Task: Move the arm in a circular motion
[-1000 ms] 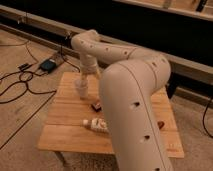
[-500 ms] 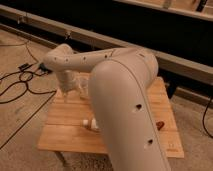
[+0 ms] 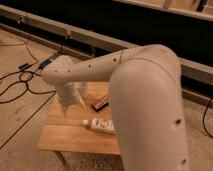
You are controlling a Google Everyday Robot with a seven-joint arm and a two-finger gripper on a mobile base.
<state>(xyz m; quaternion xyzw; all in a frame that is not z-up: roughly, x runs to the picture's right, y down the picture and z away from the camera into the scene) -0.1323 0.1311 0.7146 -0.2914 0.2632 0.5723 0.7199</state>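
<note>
The arm (image 3: 145, 95) fills the right and middle of the view. Its thick near segment rises from the bottom edge, where it is cut off, bends at a rounded elbow at the upper right, and reaches left over the bench (image 3: 65, 140) to a second joint. From there it turns down toward the bench's back left part.

The gripper (image 3: 70, 106) hangs at that lower end, well above the wood. It is pale and blurred against the arm, and it is part open, but whether it holds anything cannot be told. A pale shape just right of it is too faint to name.

The near segment hides the right half of the bench. A dark bar (image 3: 100, 103) lies just right of the gripper. A white bottle (image 3: 100, 125) lies on its side nearer the front edge. Cables (image 3: 22, 82) trail over the floor (image 3: 20, 130) on the left.

Half a second ago the far joint stood higher, the arm covered the dark bar, and a small reddish thing showed at the bench's right side; the arm hides it now.
</note>
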